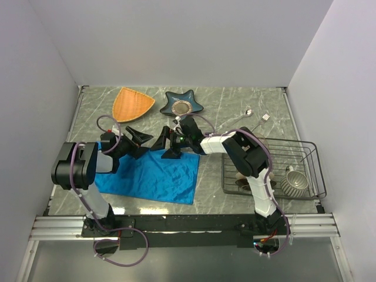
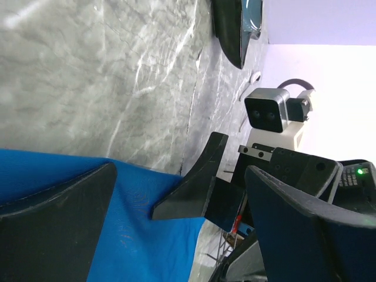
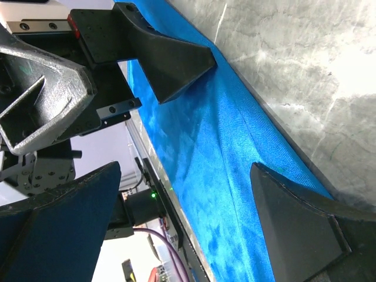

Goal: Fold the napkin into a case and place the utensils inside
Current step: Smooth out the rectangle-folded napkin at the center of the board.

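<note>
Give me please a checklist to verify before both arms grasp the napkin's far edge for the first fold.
1. Napkin lies spread out, unfolded: ok.
2. Left end effector open at the far edge: ok.
3. Right end effector open at the far edge: ok.
4. End effectors not touching each other: ok, though close.
5. Height low enough to pinch the cloth: cannot tell.
6. Spoon and fork lie off the napkin: ok.

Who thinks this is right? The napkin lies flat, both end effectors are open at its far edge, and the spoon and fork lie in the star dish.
Wrong: the top view shows the spoon and fork on the table right of the star dish, not in it. The flat napkin, open left end effector and open right end effector are correct.
</note>
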`<state>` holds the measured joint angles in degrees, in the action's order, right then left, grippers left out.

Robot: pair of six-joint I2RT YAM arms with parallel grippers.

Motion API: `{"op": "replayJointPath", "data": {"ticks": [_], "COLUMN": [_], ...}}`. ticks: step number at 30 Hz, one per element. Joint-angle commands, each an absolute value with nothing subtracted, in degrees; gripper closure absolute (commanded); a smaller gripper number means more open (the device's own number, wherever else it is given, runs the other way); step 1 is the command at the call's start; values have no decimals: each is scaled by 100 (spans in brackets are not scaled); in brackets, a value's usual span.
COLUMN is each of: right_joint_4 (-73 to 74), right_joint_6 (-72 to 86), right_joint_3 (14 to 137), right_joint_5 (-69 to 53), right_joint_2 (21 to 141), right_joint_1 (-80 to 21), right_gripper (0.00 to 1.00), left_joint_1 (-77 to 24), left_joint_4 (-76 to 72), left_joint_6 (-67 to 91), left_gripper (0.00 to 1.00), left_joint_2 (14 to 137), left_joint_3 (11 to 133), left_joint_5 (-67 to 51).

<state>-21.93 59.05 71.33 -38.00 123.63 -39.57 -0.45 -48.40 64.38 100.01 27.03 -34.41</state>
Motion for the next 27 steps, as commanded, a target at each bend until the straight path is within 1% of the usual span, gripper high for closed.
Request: {"op": "replayJointPath", "data": {"ticks": [1,7,11,17,22,27], "right_joint_4": [-1872,-1749,-1714,-1687,-1617,-1643], "right_joint_6": [5757,5669,5660,5616,5572,5511], "right_joint_3": [7023,7031,7084,7093,7136,7268], "right_joint_5": [-3533,-3524,-3542,-3603,-3612,-3717], "right_joint_2": [12507,12507,12542,12586,12595,12507], "right_joint_1": [-3832,-3788,-3762,-3744,-3727,-3727], "right_gripper": [0,0,0,0,0,0], "left_joint_1": [263,975,1632,2477,2794,2962], "left_joint_4": [-5072,-4668,-3896,-3428,-3331,-3428], "left_joint_6": [6179,5863,5205,4537,4333,4315], "left_gripper": [1,1,1,1,1,1], "left_joint_2": [10230,10073,9967,10160,10362,10073], "left_joint_3": [2839,3032,3286,3725,4078,4333], "left_joint_5": [-3743,-4236,-4368,-4500,-4553,-4754]}}
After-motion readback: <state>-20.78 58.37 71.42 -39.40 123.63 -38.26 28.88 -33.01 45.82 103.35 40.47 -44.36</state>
